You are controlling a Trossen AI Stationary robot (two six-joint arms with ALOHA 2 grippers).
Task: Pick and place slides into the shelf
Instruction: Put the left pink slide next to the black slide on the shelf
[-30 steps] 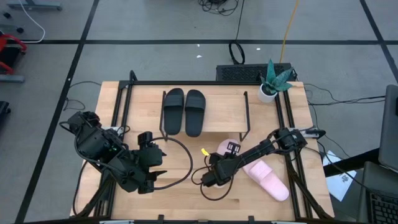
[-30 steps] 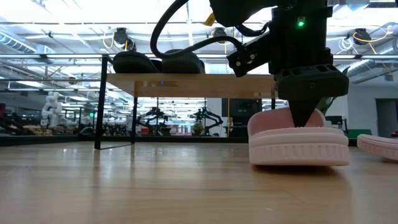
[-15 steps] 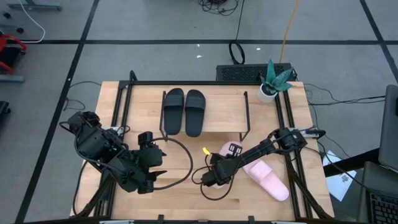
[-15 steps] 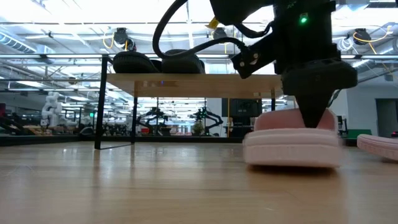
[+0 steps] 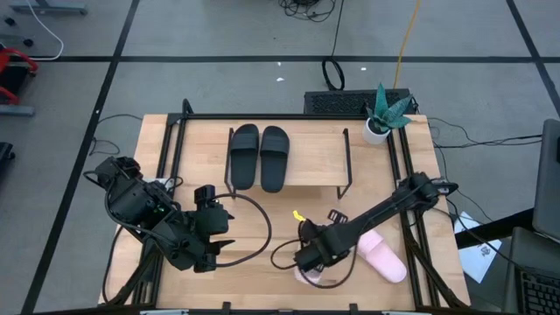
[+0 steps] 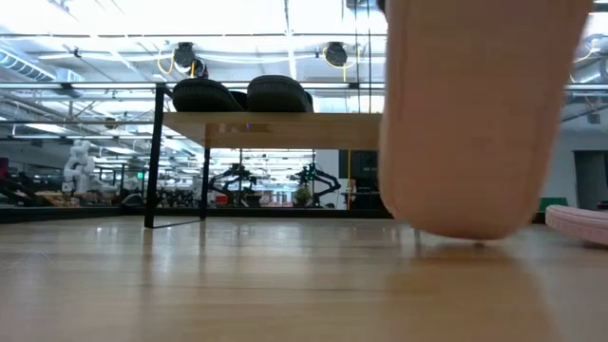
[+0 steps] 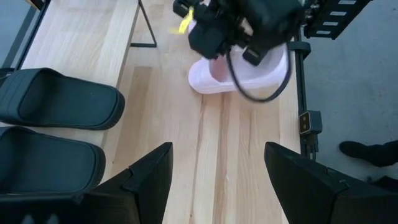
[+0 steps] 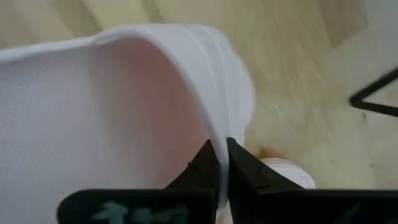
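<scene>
My right gripper (image 5: 313, 261) is shut on one pale pink slide (image 5: 306, 276) near the table's near edge. In the low view that slide (image 6: 470, 114) hangs clear of the table and fills the right side. The second pink slide (image 5: 381, 255) lies flat on the table to its right. The black pair (image 5: 260, 157) rests side by side on the shelf's wooden plank (image 5: 315, 162). My left gripper (image 7: 230, 186) is open and waits over the table's left near part, touching nothing. My right gripper pinches the edge of the pink slide's strap (image 8: 208, 134) between its two fingers (image 8: 239, 165), coming from above and pointing down. The slide is lifted clear of the table and hangs tipped below the fingers.
The shelf's black wire frame (image 5: 347, 166) stands on the table's far half, with free plank to the right of the black pair. A potted plant (image 5: 385, 112) stands at the far right corner. Black cables (image 5: 254, 236) loop over the table between the arms.
My right gripper has moved toward the table's near edge and up, keeping its hold on the pink slide. The slide, flat on the table a second ago, is now lifted clear and tipped, hanging close to the low camera.
</scene>
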